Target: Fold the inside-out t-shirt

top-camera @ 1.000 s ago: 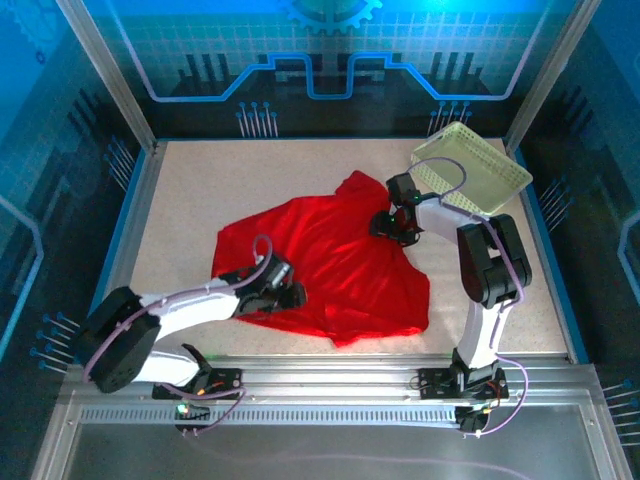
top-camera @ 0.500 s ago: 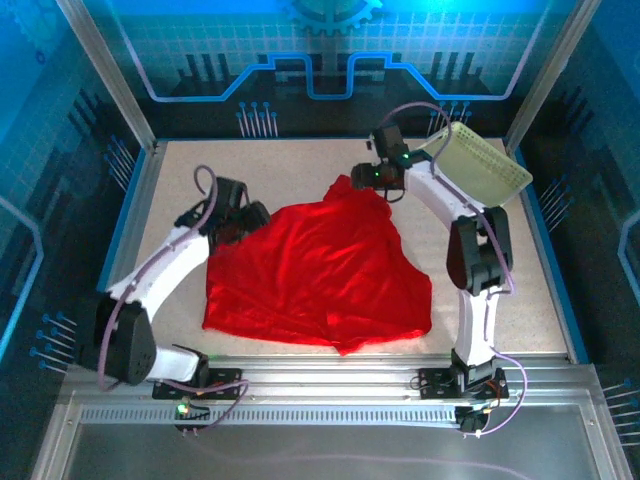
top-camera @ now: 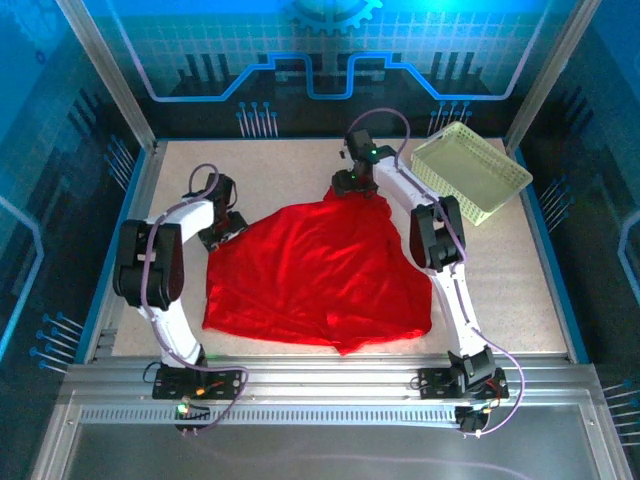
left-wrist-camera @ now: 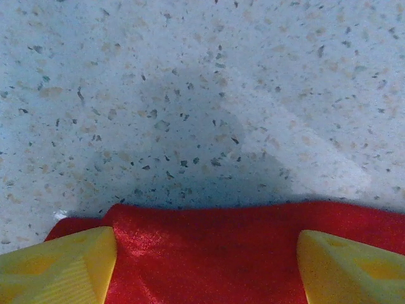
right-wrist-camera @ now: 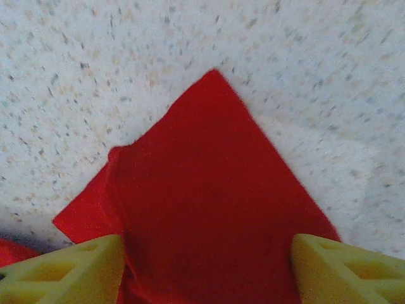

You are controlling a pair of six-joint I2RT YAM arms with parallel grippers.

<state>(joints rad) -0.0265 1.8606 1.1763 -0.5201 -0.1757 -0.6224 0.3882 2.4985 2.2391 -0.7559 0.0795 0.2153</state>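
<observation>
The inside-out t-shirt is bright red and lies spread across the middle of the table. My left gripper hangs over its far left corner. In the left wrist view the yellow fingers stand wide apart, open, with the t-shirt's edge lying flat between them. My right gripper is over the shirt's far pointed corner. In the right wrist view that gripper is open too, and the red corner points away from it onto bare table.
A pale yellow-green lattice basket sits at the far right, close beside the right arm. Metal frame posts and blue walls ring the speckled table. Bare tabletop lies beyond both shirt corners.
Both arms swung from the shirt's near and middle parts out to its far corners, and the cloth is spread wider. The basket has not moved.
</observation>
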